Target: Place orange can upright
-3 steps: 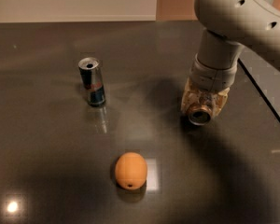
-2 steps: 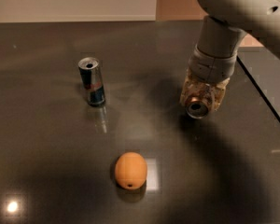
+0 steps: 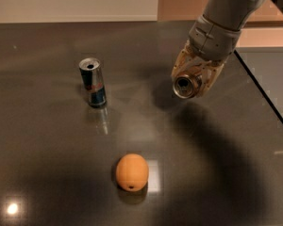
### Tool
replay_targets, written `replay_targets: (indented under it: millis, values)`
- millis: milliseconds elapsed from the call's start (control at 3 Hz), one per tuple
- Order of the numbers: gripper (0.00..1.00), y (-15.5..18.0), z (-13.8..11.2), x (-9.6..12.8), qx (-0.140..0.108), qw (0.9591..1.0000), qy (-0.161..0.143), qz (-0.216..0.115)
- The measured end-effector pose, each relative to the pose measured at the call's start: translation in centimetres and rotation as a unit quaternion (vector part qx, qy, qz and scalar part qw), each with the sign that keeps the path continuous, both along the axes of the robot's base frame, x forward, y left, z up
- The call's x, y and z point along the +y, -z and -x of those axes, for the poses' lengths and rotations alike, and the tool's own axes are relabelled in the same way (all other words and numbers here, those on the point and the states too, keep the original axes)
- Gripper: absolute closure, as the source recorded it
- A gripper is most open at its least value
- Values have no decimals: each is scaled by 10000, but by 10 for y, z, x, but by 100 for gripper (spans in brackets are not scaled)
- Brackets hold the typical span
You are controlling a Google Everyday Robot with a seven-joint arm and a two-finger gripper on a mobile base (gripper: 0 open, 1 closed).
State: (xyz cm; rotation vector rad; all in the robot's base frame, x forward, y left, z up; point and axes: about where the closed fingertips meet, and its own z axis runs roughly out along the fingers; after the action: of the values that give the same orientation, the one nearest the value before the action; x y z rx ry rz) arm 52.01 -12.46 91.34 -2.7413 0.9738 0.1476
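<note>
Orange can [image 3: 187, 85] sits in the gripper [image 3: 196, 74], at about 2 o'clock from table [image 3: 47, 140] centre. The can is tilted, not upright: its silver top faces out toward 7 o'clock and the body runs back up into the gripper toward 1 o'clock. Only the top and a little of the patterned side show.

Pale fingers [image 3: 210, 79] are closed against the can, one on its 10 o'clock flank and one on its 3 o'clock flank, with the can lodged between them. The silver rim pokes out just past the fingertips.

Arm [image 3: 226, 13] comes down from the 1 o'clock corner to the gripper. A dark shadow lies on the table just beside the can, toward 8 o'clock.

Blue can [image 3: 93, 82] stands upright at 10 o'clock, well apart from the gripper. Fruit [image 3: 131, 172] rests on the table at 6 o'clock, apart from both cans, with a bright glare patch just beside it at 3 o'clock.
</note>
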Motion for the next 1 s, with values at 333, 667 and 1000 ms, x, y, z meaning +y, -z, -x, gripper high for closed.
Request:
replay_targets:
  millis: [333,667,1000]
  values:
    - [100,-14,19,7,540,9923,940,-592]
    - [100,-26,33,12,1106,9691,1886,-1141]
    - [100,-32,46,17,1872,9261,2799,-1702]
